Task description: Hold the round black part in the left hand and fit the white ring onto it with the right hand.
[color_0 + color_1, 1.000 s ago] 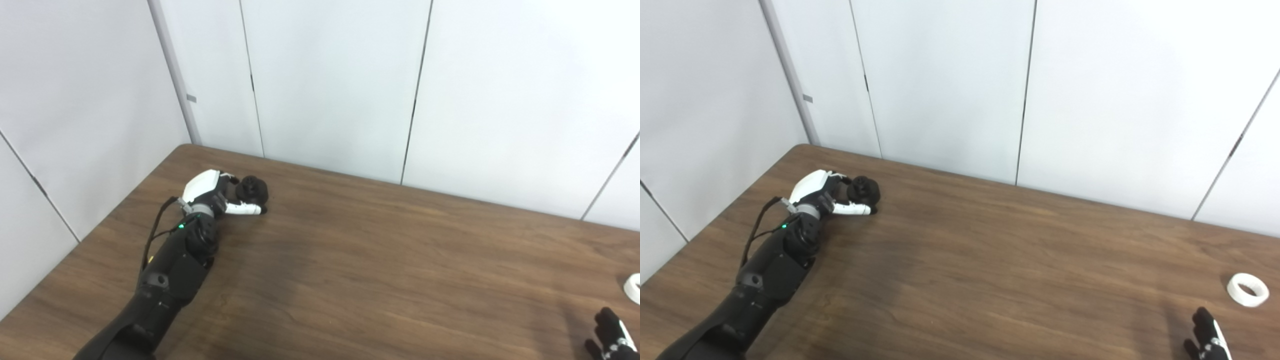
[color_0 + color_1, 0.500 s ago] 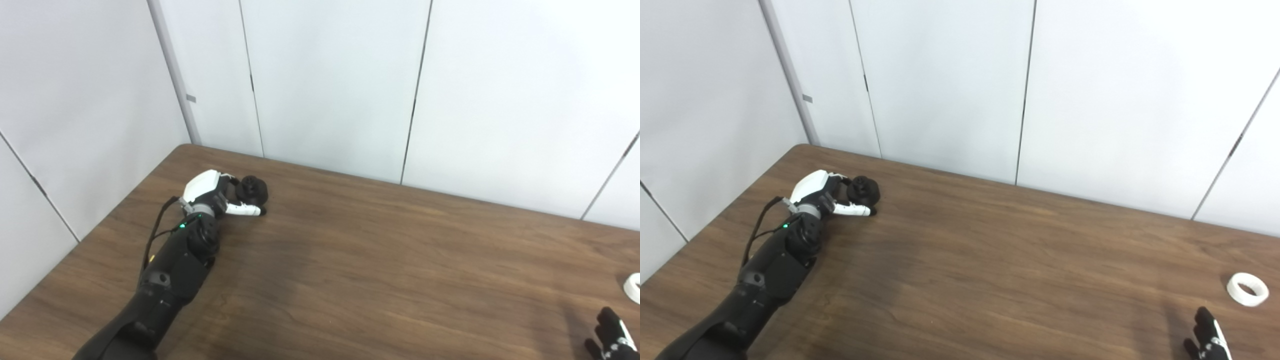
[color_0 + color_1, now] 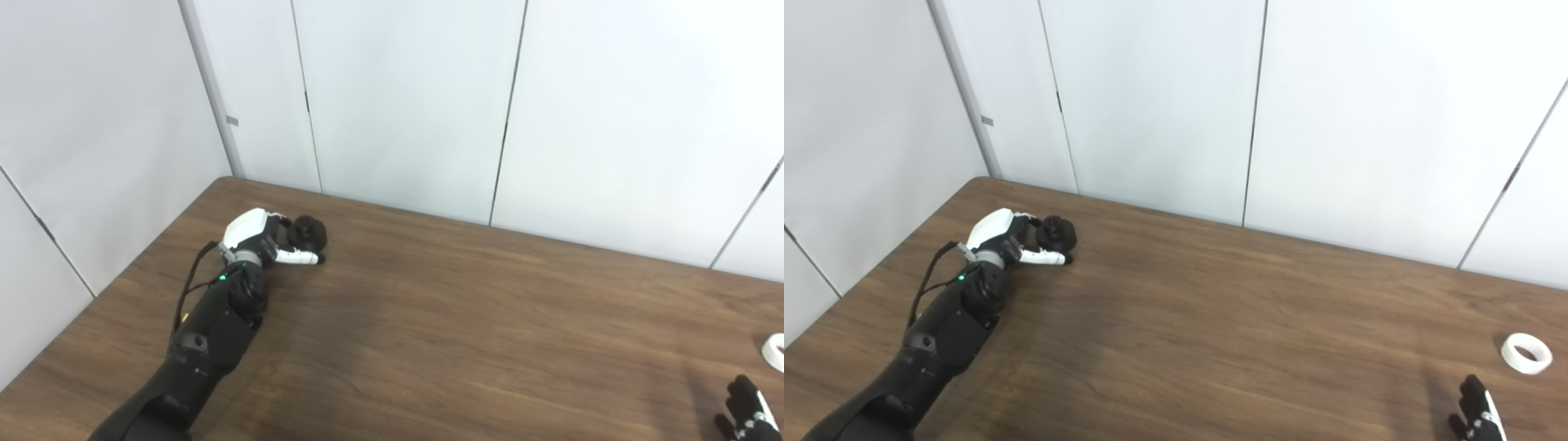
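White ring [image 3: 1526, 353] near table's [image 3: 1213, 318] right edge (flat).

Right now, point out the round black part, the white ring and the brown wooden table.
round black part [image 3: 1057, 232], right eye view, its top face
white ring [image 3: 1526, 353], right eye view, its near rim
brown wooden table [image 3: 465, 318], left eye view, bare middle of the top
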{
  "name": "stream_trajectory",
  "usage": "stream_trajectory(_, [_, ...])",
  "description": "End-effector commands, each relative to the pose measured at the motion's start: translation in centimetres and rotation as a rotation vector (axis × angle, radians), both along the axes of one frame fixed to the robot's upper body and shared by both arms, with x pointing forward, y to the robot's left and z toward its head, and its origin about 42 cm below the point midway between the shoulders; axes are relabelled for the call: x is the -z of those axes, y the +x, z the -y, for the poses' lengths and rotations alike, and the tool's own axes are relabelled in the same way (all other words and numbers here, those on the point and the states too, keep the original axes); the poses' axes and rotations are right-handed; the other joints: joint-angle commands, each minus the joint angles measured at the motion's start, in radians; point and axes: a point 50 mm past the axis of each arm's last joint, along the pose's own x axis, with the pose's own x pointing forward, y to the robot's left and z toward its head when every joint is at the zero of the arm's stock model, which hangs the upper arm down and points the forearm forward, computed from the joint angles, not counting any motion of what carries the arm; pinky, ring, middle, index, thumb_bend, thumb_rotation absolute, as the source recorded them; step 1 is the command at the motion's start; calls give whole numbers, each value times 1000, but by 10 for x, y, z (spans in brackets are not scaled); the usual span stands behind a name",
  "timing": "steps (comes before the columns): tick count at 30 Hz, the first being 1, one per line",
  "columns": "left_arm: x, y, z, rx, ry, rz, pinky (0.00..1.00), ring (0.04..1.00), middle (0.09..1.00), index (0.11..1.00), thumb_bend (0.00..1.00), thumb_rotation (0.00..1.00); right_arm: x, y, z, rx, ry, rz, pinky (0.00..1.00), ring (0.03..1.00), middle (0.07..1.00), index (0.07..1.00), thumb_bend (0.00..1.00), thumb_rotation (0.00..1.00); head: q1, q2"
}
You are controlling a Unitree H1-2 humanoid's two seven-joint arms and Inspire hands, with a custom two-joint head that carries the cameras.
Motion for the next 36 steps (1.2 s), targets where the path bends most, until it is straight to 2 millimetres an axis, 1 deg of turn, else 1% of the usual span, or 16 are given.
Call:
stream_trajectory(1, [-36, 16, -2, 10, 24, 113, 1000, 1000, 957, 824, 982, 387, 10, -17, 4, 6, -1, -37, 1000, 1000, 979, 968, 514, 1000, 1, 1])
stream_trajectory(11, [-37, 17, -1, 8, -4, 129, 1000, 1000, 954, 817, 983, 383, 9, -17, 3, 6, -6, -38, 1000, 1000, 977, 965, 477, 1000, -1, 5])
stream_trajectory(16, [-38, 17, 0, 11, -16, 142, 1000, 1000, 948, 815, 987, 386, 9, -19, 3, 1, -9, -38, 1000, 1000, 983, 972, 474, 1000, 1, 7])
stream_trajectory(20, [-38, 18, 1, 9, -16, 145, 1000, 1000, 945, 810, 987, 377, 9, -19, 3, 5, -21, -43, 1000, 1000, 978, 968, 503, 1000, -1, 9])
stream_trajectory(24, [-37, 19, 1, 3, -18, 142, 1000, 1000, 943, 807, 983, 375, 8, -19, 3, 12, -11, -37, 1000, 1000, 975, 966, 481, 1000, -1, 9])
stream_trajectory(29, [-36, 19, 1, -2, 23, 139, 1000, 1000, 936, 777, 968, 343, 8, -19, 3, 6, -5, -39, 1000, 1000, 977, 966, 472, 1000, 3, 11])
stream_trajectory(31, [-35, 19, 0, -3, 60, 144, 1000, 992, 922, 754, 955, 315, 8, -19, 3, 7, -5, -44, 1000, 1000, 981, 968, 490, 1000, 3, 13])
stream_trajectory(34, [-34, 18, 0, 4, 111, 147, 1000, 979, 904, 715, 937, 287, 8, -19, 4, 5, -2, -39, 1000, 1000, 984, 973, 471, 1000, 6, 12])
stream_trajectory(36, [-32, 18, 0, 6, 128, 147, 1000, 974, 893, 674, 924, 263, 8, -20, 3, 8, -1, -43, 1000, 1000, 983, 974, 465, 1000, 6, 12])
